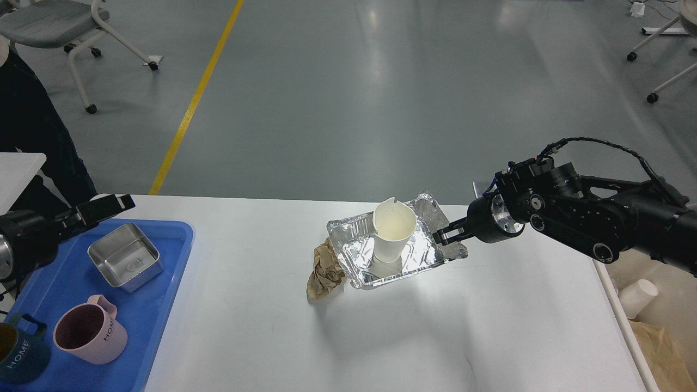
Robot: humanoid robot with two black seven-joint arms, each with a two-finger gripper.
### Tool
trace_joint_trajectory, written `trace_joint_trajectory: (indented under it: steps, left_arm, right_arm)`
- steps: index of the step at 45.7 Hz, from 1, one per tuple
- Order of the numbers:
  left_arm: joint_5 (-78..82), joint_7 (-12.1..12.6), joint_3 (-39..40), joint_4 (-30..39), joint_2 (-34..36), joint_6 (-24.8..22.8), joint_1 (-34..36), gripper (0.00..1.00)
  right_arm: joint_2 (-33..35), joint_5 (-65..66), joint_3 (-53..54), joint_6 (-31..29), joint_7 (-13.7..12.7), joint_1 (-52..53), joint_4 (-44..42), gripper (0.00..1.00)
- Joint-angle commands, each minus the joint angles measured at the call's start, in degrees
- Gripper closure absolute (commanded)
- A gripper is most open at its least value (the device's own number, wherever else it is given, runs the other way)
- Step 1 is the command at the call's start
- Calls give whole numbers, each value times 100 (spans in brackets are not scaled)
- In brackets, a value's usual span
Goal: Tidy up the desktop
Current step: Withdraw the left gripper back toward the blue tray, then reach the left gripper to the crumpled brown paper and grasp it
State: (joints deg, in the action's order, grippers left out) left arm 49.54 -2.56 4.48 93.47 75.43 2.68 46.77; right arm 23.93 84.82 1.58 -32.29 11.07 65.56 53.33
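The white desktop (381, 337) fills the lower view. A crumpled foil tray (356, 269) is held up over its middle with a torn white paper cup (392, 231) standing in it. A crumpled brown paper (325, 269) is seen at the tray's left side. My right gripper (444, 235) comes in from the right, and its fingers close on the foil tray's right rim. My left gripper (106, 209) hovers over the far left corner of the blue tray (163, 305); its fingers cannot be told apart.
The blue tray at the left holds a steel square dish (125, 256), a pink mug (90, 329) and a dark teal mug (19, 354). A beige bin (670, 305) off the table's right edge holds a paper cup (638, 296) and brown paper.
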Motion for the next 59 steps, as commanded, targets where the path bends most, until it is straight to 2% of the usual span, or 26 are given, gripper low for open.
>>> trace_joint_trajectory:
  steps: [1, 7, 11, 17, 18, 25, 40, 48, 59]
  left_arm:
    - [-32, -228, 1, -4, 104, 180, -273, 6]
    - [-173, -245, -8, -30, 34, 356, -282, 6]
    - [-182, -210, 1, -74, -247, 452, -282, 6]
    - [-173, -122, -26, -574, -994, 461, -273, 6]
    - [-173, -114, -43, -897, -1404, 453, -273, 6]
    - [-85, -114, -87, -1568, -2611, 409, -300, 5]
    - [-59, -157, -105, -2754, -4123, 373, -238, 4]
    - [160, -184, -105, -3089, -4826, 373, -247, 4]
    - [706, -175, -306, -3879, -5802, 268, -264, 4]
  right_arm:
    - [6, 0, 1, -5, 0, 1, -7, 100]
    - [-12, 0, 1, -5, 0, 1, -7, 100]
    - [-3, 0, 1, 4, 0, 1, -7, 100]
    - [6, 0, 1, 4, 0, 1, -7, 100]
    - [15, 0, 1, 4, 0, 1, 2, 100]
    - [94, -9, 9, 4, 0, 1, 2, 100]
    - [164, -18, 88, 4, 0, -61, 2, 100]
    - [120, -18, 124, 4, 0, -70, -16, 100]
    - [164, -53, 132, 4, 9, -70, -16, 100]
